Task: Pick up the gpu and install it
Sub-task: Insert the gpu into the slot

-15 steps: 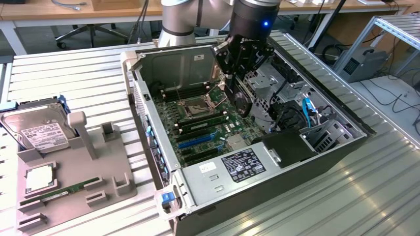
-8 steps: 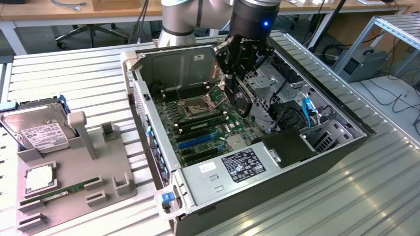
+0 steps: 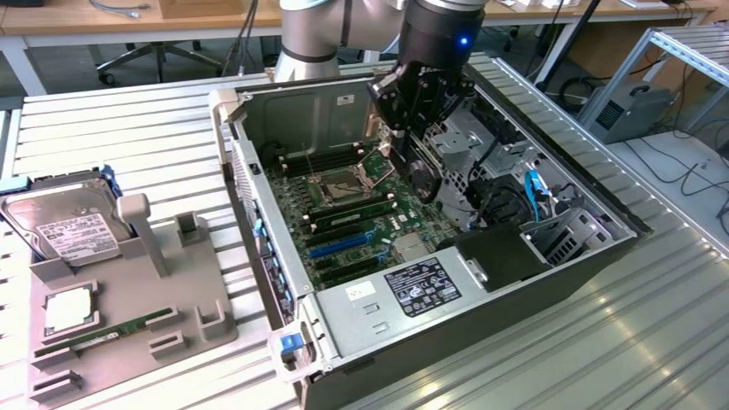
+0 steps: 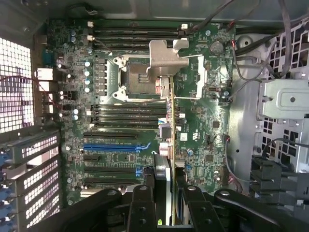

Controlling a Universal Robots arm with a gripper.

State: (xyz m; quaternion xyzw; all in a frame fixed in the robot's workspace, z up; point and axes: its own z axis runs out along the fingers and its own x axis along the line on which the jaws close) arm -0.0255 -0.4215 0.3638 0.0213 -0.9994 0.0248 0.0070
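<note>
Nearest us on the table [image 3: 638, 342], by its front-left corner, sits the grey fixture [image 3: 125, 299] with the green memory stick [image 3: 108, 333] and the hard drive [image 3: 68, 226]. None of that is our part.

Then comes the open case [image 3: 234, 162], with the power supply [image 3: 428, 286] at its near end and the motherboard [image 3: 347, 218] behind that.

Over the board, toward the far end of the case, the gripper [image 3: 416, 107] has its jaws clamped on the gpu [image 4: 163, 179]. The card hangs on edge in the air, above the board and not in any slot. From the wrist view it runs across the row of slots [image 4: 111, 145] with its bracket [image 4: 166, 57] over the CPU socket area.

Handling-wise, we'd call it light and stiff, but fragile. It's a circuit board with a fan cooler, so it looks like it wants a pinch on the flat faces near one end, clear of the contact edge, and that looks like what the jaws are doing. A thin card like this could tilt in the grip if it's nudged.

Looks: a thin dark card seen almost edge-on, with a bent silvery metal bracket at the free end.
</note>
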